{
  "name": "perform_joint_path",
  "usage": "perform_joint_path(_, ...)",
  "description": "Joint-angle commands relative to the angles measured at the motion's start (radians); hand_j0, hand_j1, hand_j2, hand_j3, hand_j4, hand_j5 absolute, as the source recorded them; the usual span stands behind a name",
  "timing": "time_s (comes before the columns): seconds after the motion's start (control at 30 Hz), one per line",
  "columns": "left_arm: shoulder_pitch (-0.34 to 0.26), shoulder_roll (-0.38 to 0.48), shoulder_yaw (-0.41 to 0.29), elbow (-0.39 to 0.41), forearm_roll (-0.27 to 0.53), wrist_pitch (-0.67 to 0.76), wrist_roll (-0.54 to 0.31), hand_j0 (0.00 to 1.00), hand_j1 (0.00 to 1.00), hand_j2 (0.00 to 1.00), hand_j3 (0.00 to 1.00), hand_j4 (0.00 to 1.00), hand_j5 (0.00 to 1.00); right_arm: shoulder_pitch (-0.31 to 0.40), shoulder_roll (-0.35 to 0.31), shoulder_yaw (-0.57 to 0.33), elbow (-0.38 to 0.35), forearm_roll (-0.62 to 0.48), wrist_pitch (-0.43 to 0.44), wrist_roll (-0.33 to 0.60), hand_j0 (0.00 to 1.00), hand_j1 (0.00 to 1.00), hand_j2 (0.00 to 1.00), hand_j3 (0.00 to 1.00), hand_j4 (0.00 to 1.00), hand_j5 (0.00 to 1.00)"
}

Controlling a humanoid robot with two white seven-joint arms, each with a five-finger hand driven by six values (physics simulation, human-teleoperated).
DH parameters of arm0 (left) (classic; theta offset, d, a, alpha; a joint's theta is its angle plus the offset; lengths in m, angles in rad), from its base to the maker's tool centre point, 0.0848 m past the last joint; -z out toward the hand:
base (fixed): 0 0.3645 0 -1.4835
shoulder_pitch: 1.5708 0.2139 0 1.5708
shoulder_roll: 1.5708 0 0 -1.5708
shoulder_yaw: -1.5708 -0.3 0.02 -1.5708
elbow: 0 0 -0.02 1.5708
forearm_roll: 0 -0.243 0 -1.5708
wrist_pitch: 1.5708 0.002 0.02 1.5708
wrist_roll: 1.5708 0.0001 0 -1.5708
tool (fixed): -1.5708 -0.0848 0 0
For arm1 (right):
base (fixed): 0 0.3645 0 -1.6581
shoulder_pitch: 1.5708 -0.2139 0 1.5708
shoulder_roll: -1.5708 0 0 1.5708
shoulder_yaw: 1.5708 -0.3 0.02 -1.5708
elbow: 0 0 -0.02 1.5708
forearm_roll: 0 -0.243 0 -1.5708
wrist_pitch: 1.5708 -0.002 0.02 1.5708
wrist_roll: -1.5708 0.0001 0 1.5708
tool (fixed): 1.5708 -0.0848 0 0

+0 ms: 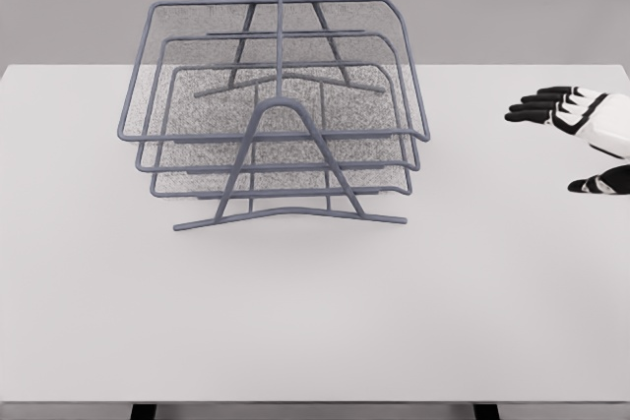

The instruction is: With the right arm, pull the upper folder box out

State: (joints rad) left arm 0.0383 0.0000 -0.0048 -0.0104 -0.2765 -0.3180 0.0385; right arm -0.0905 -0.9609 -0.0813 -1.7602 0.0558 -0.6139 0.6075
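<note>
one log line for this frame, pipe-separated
stage: pre-reach | right hand: open, at table's right edge, apart from rack | upper tray: seated in rack | left arm: out of view

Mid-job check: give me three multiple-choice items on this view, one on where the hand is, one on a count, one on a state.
1. Where is the right hand?
A. right of the tray rack, apart from it
B. inside the top tray
C. under the table

2. How many mesh trays does the tray rack hold?
A. one
B. three
C. five

3. What are the hand's fingers doing?
A. gripping the top tray
B. curled in a fist
C. extended, holding nothing

Key: 1 A, bare table lies between hand and rack; 2 B, three stacked rims show; 3 C, the dark fingers point left, empty.
</note>
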Motion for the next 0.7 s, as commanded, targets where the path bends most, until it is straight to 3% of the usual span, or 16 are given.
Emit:
perform_joint_path(0.0, 0.0, 0.0, 0.0, 0.0, 0.0, 0.0, 0.0, 1.0, 1.0, 1.0, 1.0, 1.0, 1.0, 0.0, 0.001, 0.002, -0.002, -0.008, 0.003, 0.003, 1.0, 1.0, 1.0, 1.0, 1.0, 1.0)
perform_joint_path(0.07, 0.0, 0.0, 0.0, 0.0, 0.0, 0.0, 0.0, 1.0, 1.0, 1.0, 1.0, 1.0, 1.0, -0.038, 0.005, 0.008, 0.054, -0.008, 0.003, 0.003, 1.0, 1.0, 1.0, 1.0, 1.0, 1.0)
perform_joint_path(0.17, 0.0, 0.0, 0.0, 0.0, 0.0, 0.0, 0.0, 1.0, 1.0, 1.0, 1.0, 1.0, 1.0, -0.278, 0.008, 0.255, 0.14, -0.007, 0.003, 0.003, 1.0, 1.0, 1.0, 1.0, 1.0, 1.0)
perform_joint_path(0.37, 0.0, 0.0, 0.0, 0.0, 0.0, 0.0, 0.0, 1.0, 1.0, 1.0, 1.0, 1.0, 1.0, -0.515, 0.094, 0.543, 0.298, 0.009, 0.003, 0.003, 1.0, 1.0, 1.0, 1.0, 1.0, 1.0)
perform_joint_path(0.47, 0.0, 0.0, 0.0, 0.0, 0.0, 0.0, 0.0, 1.0, 1.0, 1.0, 1.0, 1.0, 1.0, -0.563, 0.137, 0.561, 0.323, 0.062, 0.003, 0.003, 1.0, 1.0, 1.0, 1.0, 1.0, 1.0)
perform_joint_path(0.57, 0.0, 0.0, 0.0, 0.0, 0.0, 0.0, 0.0, 1.0, 1.0, 1.0, 1.0, 1.0, 1.0, -0.629, 0.205, 0.618, 0.41, 0.098, 0.003, 0.003, 1.0, 1.0, 1.0, 1.0, 1.0, 1.0)
perform_joint_path(0.67, 0.0, 0.0, 0.0, 0.0, 0.0, 0.0, 0.0, 1.0, 1.0, 1.0, 1.0, 1.0, 1.0, -0.661, 0.225, 0.618, 0.415, 0.11, 0.003, 0.003, 1.0, 1.0, 1.0, 1.0, 1.0, 1.0)
